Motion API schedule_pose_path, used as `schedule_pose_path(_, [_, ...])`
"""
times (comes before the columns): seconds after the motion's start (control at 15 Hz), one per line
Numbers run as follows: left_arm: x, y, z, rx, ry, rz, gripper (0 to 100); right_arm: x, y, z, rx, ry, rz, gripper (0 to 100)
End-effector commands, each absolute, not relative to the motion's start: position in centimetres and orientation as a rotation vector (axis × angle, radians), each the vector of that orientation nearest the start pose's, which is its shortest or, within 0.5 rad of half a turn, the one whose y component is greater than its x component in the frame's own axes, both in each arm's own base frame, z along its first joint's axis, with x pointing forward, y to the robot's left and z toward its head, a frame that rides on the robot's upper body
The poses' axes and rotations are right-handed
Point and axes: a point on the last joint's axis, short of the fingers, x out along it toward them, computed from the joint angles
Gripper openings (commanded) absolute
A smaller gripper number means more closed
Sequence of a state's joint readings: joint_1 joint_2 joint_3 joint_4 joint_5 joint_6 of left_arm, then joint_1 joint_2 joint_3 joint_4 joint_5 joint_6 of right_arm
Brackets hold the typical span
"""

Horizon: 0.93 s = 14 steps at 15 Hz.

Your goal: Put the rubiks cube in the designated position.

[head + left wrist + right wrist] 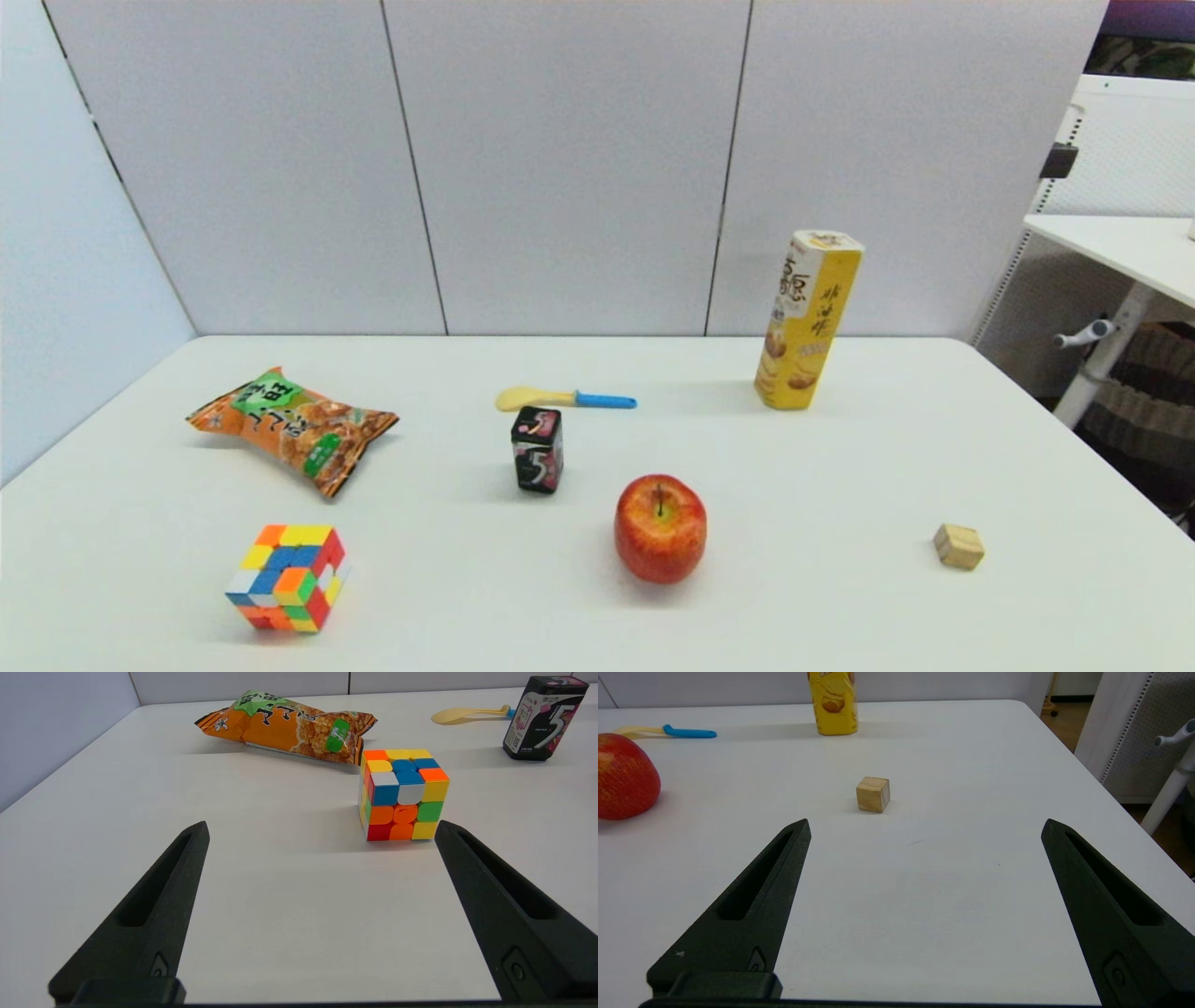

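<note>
The rubiks cube (pixel 288 578) (pixel 402 794) rests on the white table near its front left, with scrambled coloured squares. My left gripper (pixel 322 828) is open and low over the table, a short way in front of the cube; nothing lies between its fingers, and the cube stands just beyond one fingertip. My right gripper (pixel 924 828) is open over the table's right part, holding nothing. Neither arm shows in the head view. The designated position has no mark of its own on the bare tabletop.
An orange snack bag (pixel 294 428) lies behind the cube. A black box marked "5" (pixel 537 450), a spoon with a blue handle (pixel 564 399), a red apple (pixel 660 527), a tall yellow box (pixel 808 319) and a small wooden cube (pixel 959 546) share the table (pixel 840 607).
</note>
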State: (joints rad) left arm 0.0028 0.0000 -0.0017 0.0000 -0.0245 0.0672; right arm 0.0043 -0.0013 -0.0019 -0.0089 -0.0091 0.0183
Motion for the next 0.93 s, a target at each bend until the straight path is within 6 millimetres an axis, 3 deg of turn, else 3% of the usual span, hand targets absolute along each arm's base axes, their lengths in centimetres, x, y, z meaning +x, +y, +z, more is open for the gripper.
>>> schedule_pose_path(0.07, [-2.28, -0.06, 7.59, 0.067, -0.001, -0.021, 100, -2.29, -0.03, 7.68, 0.018, -0.011, -0.005, 100])
schedule_pose_path(0.93, [-2.28, -0.06, 7.58, 0.067, 0.001, -0.022, 100, -2.29, -0.03, 7.68, 0.018, -0.011, -0.005, 100])
